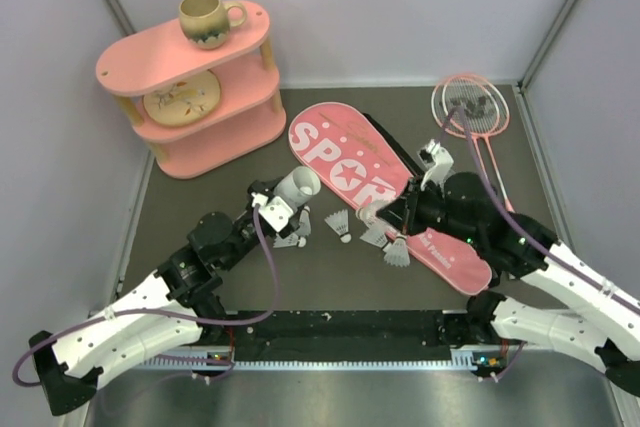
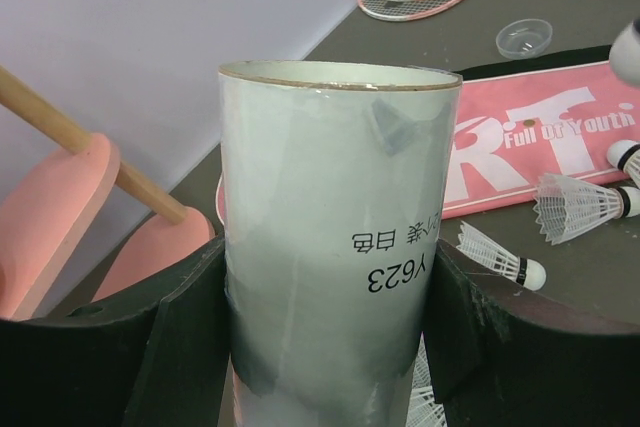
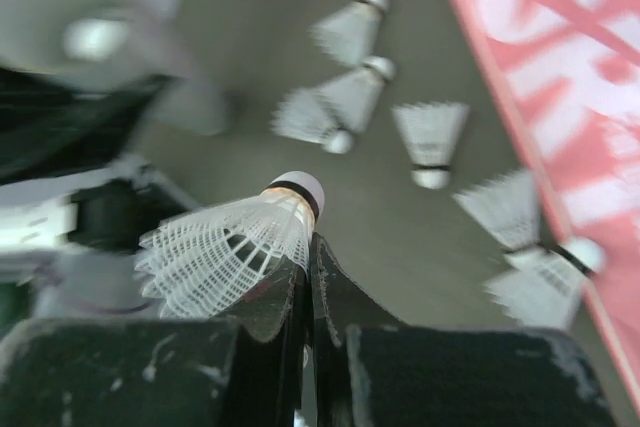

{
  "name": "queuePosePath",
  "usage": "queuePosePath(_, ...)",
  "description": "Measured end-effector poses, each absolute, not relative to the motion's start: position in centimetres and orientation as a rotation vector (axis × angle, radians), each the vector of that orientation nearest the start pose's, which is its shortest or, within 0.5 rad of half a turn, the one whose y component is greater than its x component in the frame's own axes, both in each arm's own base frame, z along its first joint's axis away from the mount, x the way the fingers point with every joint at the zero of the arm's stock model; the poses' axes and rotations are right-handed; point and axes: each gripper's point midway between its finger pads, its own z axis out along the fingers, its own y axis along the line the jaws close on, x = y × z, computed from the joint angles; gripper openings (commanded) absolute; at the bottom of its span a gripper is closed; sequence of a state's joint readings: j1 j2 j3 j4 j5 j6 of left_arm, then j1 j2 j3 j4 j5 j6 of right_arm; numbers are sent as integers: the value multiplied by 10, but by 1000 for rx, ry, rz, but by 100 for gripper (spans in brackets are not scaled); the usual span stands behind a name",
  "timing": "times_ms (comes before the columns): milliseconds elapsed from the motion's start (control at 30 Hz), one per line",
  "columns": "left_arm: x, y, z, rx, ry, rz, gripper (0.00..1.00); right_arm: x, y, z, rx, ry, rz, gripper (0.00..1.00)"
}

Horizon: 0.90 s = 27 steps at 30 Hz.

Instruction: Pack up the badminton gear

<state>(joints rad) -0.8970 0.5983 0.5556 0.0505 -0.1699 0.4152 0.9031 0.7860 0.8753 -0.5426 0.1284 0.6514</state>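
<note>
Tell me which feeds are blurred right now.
Right wrist: the gripped shuttlecock reads fairly sharp, but loose shuttlecocks and bag are smeared. Left wrist: sharp, tube print legible. Top external: sharp, evenly lit.

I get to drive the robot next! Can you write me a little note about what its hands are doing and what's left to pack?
Left gripper: shut on the white tube, open end facing away from the gripper.
Right gripper: shut on one shuttlecock, pinched by its feathers.
Loose shuttlecocks: several on the table between the arms, beside the pink bag.
Rackets: both at the far right, outside the bag.
Done: at least one shuttlecock appears to be in the tube.
Left: probably shuttlecocks into the tube, then tube and rackets into the bag.
</note>
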Motion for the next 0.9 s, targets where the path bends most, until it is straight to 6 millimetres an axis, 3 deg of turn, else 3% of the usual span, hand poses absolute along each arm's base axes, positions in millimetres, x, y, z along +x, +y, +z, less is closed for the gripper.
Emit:
queuePosePath(167,216,-208,272,885,1313,-273,25,153,264,326,-368,2018,1128,0)
queuePosePath(300,210,-214,269,926,1298,-312,25,152,289,366,-471,1967,1227,0)
queuePosePath(567,197,-222,274,974,1246,-384,25,168,307,361,-536,2053,1163,0)
queuePosePath(767,188,-228,276,1010,1212,-434,25,176,316,339,-554,2136,1129,0)
queuePosePath(900,183,-231,276,1025,1199,-455,25,179,322,327,-575,2179,1133,14)
